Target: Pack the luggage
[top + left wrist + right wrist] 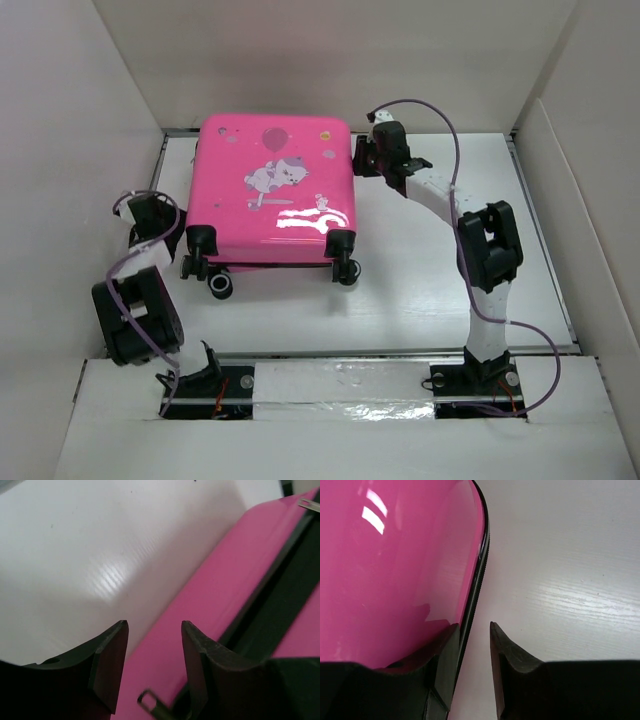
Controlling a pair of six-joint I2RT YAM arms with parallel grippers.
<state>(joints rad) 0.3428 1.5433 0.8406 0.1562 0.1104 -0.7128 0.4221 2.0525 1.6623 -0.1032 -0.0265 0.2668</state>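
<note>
The luggage (pixel 273 195) lies shut, flat on the desk (pixel 420 290). Your left fingers (pixel 107 670), half-open and empty, sit at its left seam. Your right fingers (pixel 510 665), narrowly parted and empty, straddle its right edge, likely seeking the zipper.

From behind the bases my top camera looks down; my 2 wrist cameras peer between their jaws, close on the same luggage (pixel 275 190).
</note>
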